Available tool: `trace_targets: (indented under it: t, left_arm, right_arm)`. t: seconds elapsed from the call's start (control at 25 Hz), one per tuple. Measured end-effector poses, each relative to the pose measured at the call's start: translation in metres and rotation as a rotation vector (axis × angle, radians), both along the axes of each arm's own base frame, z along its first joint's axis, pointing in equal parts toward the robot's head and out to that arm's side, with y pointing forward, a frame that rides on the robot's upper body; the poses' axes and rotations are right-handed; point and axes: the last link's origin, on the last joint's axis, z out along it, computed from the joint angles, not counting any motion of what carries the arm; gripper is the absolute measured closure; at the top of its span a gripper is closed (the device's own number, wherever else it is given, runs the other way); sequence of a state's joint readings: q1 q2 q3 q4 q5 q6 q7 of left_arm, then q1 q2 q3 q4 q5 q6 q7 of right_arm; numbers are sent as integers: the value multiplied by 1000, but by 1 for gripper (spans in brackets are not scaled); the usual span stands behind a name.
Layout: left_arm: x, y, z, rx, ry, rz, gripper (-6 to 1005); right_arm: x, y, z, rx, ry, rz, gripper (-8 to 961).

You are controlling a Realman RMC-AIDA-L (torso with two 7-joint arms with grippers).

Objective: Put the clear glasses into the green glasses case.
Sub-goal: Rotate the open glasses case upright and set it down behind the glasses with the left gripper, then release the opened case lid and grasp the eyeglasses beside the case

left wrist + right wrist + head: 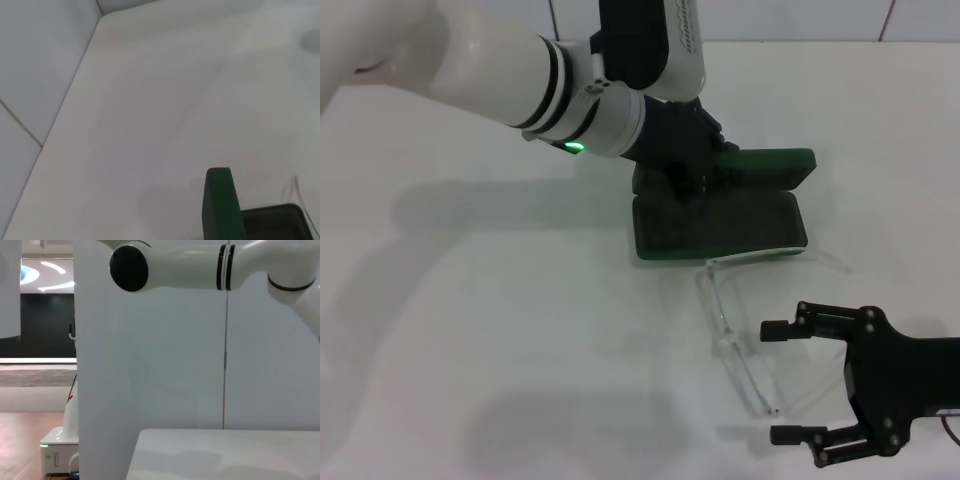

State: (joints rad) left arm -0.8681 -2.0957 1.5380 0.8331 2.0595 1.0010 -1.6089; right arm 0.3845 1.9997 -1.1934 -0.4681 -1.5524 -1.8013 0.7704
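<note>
Clear glasses (745,320) on white tabletop (500,330) just beside open-fingered right hand (790,382), touching open green glasses case (718,222), left hand (685,160) on case, grip unclear

Left arm: white segmented casing with black rings and a lit green indicator, reaching in from the upper left of the head view and angled downward. Left claw (688,165): black, lowered at the far middle of the scene; finger position indiscernible. Right arm: black wrist entering at the lower right of the head view. Right claw (776,381): black, two fingers spread wide apart and holding nothing, tips pointing toward the robot's left.
</note>
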Motion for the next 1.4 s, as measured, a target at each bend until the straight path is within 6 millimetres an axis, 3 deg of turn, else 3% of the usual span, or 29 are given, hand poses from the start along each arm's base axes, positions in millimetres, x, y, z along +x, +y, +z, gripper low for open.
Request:
trace_targets:
  t: [0.4, 0.52, 0.68, 0.88, 1.12, 1.4]
  left_arm:
    - [5, 1, 1, 23, -62, 25, 628]
    - [5, -2, 11, 44, -151, 59, 614]
    - [-5, -16, 38, 99, -360, 118, 483]
    - [-38, -40, 60, 173, -557, 184, 450]
    - [-80, -68, 75, 233, -692, 276, 450]
    - [-110, -85, 95, 244, -805, 332, 450]
  right_arm:
    - [5, -4, 4, -1, 4, -28, 149]
    - [6, -3, 5, -20, 6, -62, 151]
    - [0, 7, 15, -78, 14, -127, 154]
    - [-23, 19, 32, -238, -105, -174, 158]
    - [-59, 44, 47, -258, -366, -276, 162]
    - [-118, 83, 52, -299, -668, -497, 167]
